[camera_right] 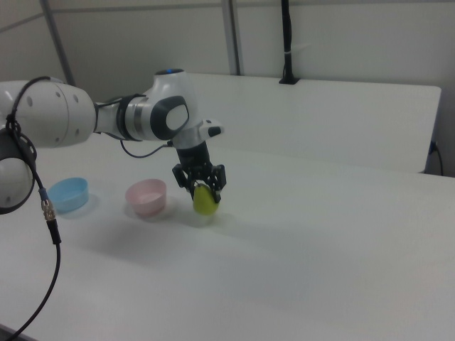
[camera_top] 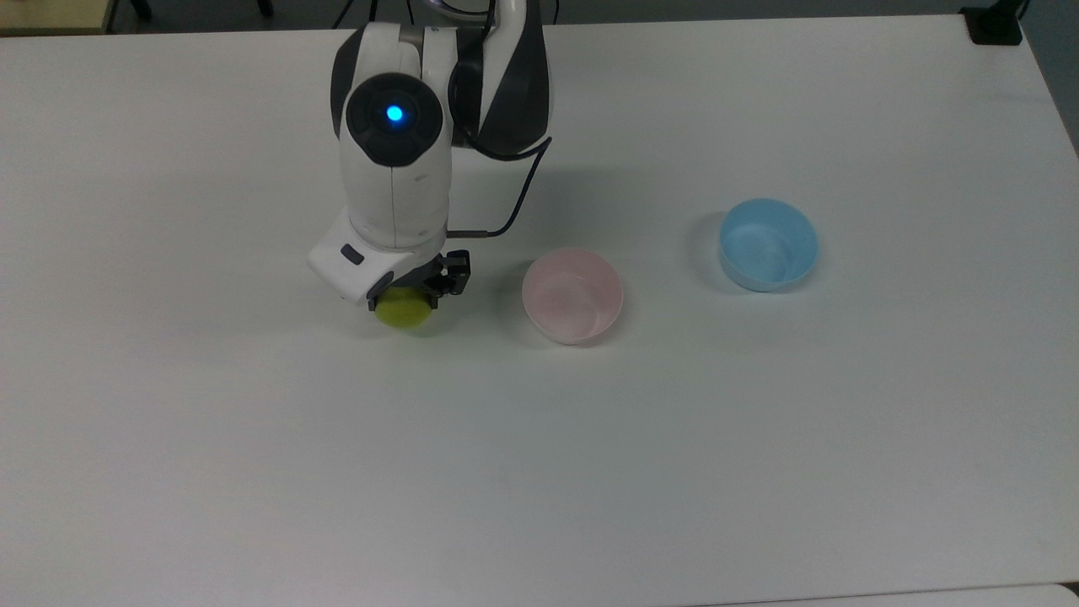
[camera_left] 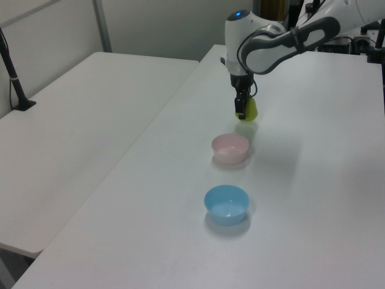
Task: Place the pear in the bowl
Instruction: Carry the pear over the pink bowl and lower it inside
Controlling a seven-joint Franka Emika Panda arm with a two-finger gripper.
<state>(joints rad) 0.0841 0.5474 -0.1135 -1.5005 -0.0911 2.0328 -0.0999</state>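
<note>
Pincer (camera_right: pixel 202 186) clamping rounded yellow-green pear (camera_right: pixel 205 201), smooth pink bowl (camera_right: pixel 146 197) nearby

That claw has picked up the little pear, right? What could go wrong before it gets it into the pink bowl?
The gripper's fingers reach down past the middle of the pear, but the fruit is smooth and rounded, so it might slip out on the way.

The pear hangs low above the table, so carried straight sideways it could knock the pink bowl, which looks light enough to slide.

The blue bowl, of like size, stands just beyond, so overshooting could mean the wrong bowl.
</note>
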